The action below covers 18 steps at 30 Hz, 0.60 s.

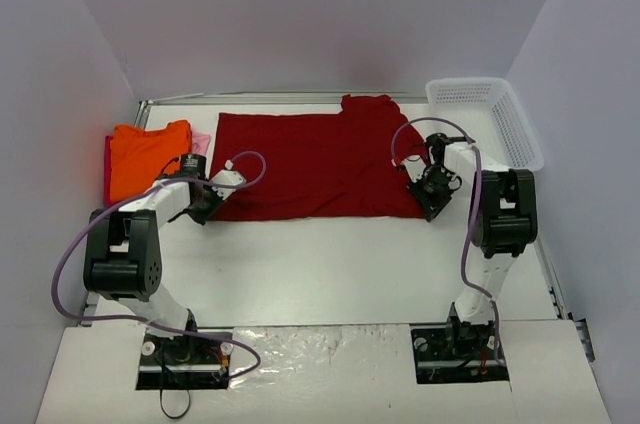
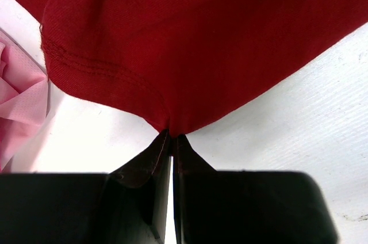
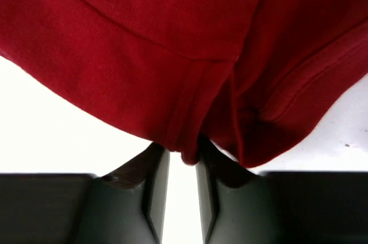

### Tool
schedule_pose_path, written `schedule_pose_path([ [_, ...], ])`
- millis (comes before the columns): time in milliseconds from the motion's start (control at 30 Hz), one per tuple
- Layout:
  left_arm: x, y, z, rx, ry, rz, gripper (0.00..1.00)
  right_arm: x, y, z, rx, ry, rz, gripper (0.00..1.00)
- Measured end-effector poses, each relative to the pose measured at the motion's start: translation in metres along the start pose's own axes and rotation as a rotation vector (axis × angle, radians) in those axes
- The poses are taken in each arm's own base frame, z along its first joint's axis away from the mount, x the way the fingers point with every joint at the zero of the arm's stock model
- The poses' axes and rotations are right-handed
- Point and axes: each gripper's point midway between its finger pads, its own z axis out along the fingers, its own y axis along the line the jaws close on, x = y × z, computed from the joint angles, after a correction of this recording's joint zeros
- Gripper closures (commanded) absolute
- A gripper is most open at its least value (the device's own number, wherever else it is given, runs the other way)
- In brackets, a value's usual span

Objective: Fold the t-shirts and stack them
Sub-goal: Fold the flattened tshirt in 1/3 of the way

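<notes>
**Both grippers clamped on the near edge of the dark red shirt**

Nearest the arm bases, the white table (image 1: 330, 264) lies bare up to the shirt's front edge. The left gripper (image 2: 171, 137) sits at the near left corner of the dark red shirt (image 1: 310, 164), its jaws pressed together on the stitched corner, so that only a sliver of cloth shows between them. The right gripper (image 3: 184, 155) sits at the near right corner, where the cloth bunches into several folds. Its jaws stand a narrow slit apart, with a fold of the shirt pinched between the fingertips.

Beyond the grippers, the dark red shirt spreads flat across the middle of the table, its long side running left to right, with one sleeve sticking out toward the back wall. At the left end, just beside it, lies the orange shirt (image 1: 145, 156), folded, with the pink shirt (image 1: 201, 141) peeking out from under its right edge. In the far right corner, a white basket (image 1: 520, 124) rests tilted against the wall.
</notes>
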Motion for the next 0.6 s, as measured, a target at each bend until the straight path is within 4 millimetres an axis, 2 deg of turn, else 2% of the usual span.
schedule_pose_path([
  [133,0.0,0.0,0.0,-0.001,0.0,0.0,0.98,-0.001,-0.001,-0.001,-0.001,-0.005,-0.002,0.83],
  [367,0.0,0.0,0.0,-0.002,0.002,0.0,0.98,0.001,-0.006,-0.003,-0.001,-0.009,0.001,0.94],
  [600,0.002,0.001,-0.008,-0.011,0.009,0.009,0.98,0.012,-0.015,-0.017,0.008,0.022,-0.009,0.97],
])
